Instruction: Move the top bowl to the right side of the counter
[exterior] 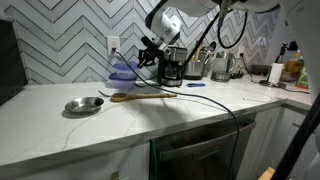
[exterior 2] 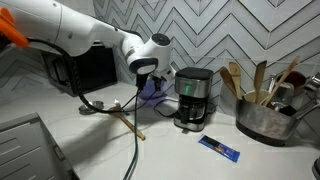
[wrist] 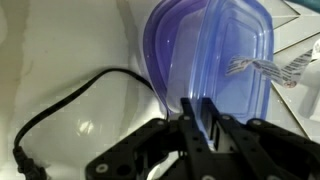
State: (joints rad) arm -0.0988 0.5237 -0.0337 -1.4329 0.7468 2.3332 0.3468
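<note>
In an exterior view the gripper (exterior: pixel 148 52) is seen hanging above the counter (exterior: pixel 60 125), near the tiled wall. The top bowl (exterior: pixel 122 70) is tucked right under its tip, but whether the jaws are spread can't be told from here. A wooden spoon (exterior: pixel 140 96) is lying just below the tool and a metal bowl (exterior: pixel 83 105) is parked well apart from it. In an exterior view from the far side, the gripper (exterior 2: pixel 148 88) is pointed down at the top bowl (exterior 2: pixel 158 92), with a coffee maker (exterior 2: pixel 192 97) just beside it. The wrist view settles it: the fingers (wrist: pixel 190 120) are pressed together on the top bowl's (wrist: pixel 225 60) rim. A darker bowl (wrist: pixel 155 50) is touching it and a black cable (wrist: pixel 60 115) is looped off to one side.
</note>
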